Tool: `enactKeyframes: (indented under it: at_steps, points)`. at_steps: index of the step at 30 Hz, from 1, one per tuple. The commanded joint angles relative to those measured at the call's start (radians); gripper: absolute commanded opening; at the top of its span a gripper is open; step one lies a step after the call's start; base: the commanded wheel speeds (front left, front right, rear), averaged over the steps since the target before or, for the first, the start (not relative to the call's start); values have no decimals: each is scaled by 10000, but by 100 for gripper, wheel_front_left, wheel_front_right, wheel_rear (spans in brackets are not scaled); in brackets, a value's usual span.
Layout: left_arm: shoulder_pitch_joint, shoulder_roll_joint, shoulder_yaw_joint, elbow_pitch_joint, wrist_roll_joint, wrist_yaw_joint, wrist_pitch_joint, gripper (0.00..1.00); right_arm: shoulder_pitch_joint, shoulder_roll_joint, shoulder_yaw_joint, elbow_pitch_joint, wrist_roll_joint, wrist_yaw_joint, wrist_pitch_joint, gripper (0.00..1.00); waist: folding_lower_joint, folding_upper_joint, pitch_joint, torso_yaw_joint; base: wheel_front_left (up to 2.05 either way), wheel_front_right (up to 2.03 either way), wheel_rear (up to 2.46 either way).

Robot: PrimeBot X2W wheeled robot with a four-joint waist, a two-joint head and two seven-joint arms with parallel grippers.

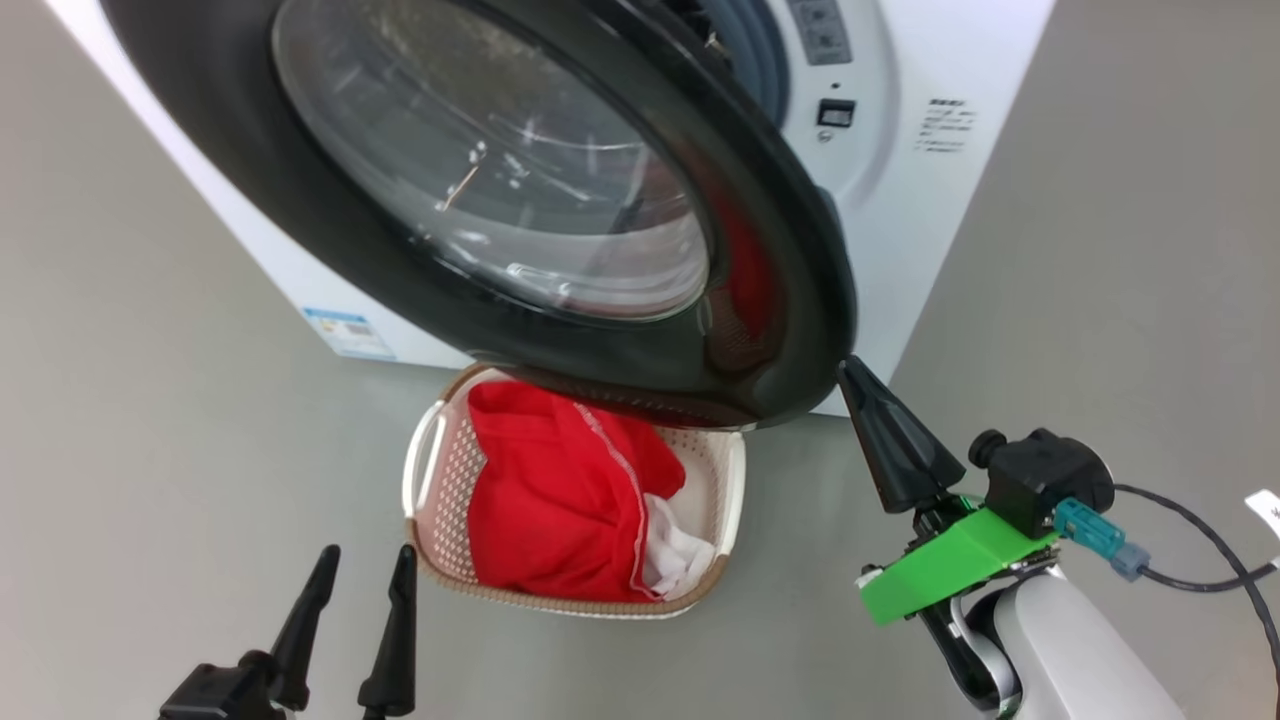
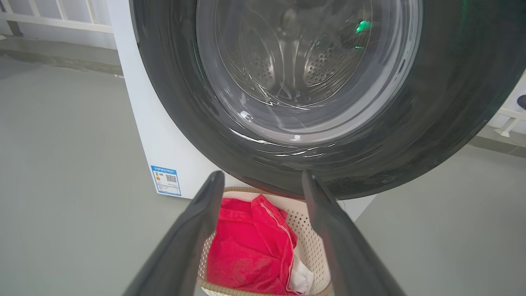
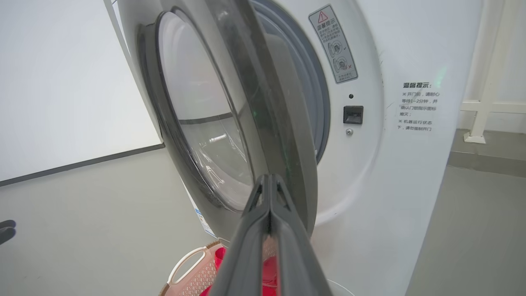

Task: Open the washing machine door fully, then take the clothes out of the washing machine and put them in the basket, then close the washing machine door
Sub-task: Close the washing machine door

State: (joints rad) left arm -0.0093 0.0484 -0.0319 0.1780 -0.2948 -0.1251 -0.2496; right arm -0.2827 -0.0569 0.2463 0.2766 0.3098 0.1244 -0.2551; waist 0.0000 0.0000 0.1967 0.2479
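The washing machine (image 1: 930, 200) is a white box whose door (image 1: 790, 260) stands partly ajar, its black rim swung over the basket (image 1: 425, 450). Red and white clothes (image 1: 550, 490) lie in the cream basket on the floor below the door. My right gripper (image 1: 852, 368) is shut with nothing in it, its tip at the door's lower right rim edge. In the right wrist view its shut fingers (image 3: 269, 185) rest against the door's edge (image 3: 279, 123). My left gripper (image 1: 367, 560) stands open at the lower left, beside the basket. In the left wrist view its fingers (image 2: 209, 193) frame the clothes (image 2: 246, 246).
Grey floor surrounds the machine on both sides. A door latch slot (image 3: 353, 114) and warning labels sit on the machine's white front. A white railing (image 3: 489, 74) stands behind at the right. A cable (image 1: 1190, 560) trails from my right wrist.
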Motion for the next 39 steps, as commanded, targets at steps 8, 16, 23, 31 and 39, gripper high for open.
enactKeyframes:
  at_steps: [8, 16, 23, 31, 39]
  points:
    - [-625, 54, 104, -240, -200, -56, -122, 100, -934, 66, -7, -14, -61, 63, -67, 0, 0, 0, 700, 528, 0, 0, 0]
    - [-1036, 35, -91, -316, -329, -56, -122, 100, -1662, 58, -569, 30, -171, 63, -67, 0, 0, 0, 1288, 844, 0, 0, 0]
    - [-1275, 23, -211, -397, -591, -56, -122, 100, -2462, 58, -935, 144, -246, 63, -67, 0, 0, 0, 1852, 904, 0, 0, 0]
    - [-1697, 20, -504, -396, -910, -56, -122, 100, -3547, -53, -1524, 371, -360, 63, -67, 0, 0, 0, 2423, 1121, 0, 0, 0]
    - [-1846, 19, -534, -426, -973, -56, -122, 100, -3983, -58, -1910, 484, -420, 63, -67, 0, 0, 0, 2576, 1149, 0, 0, 0]
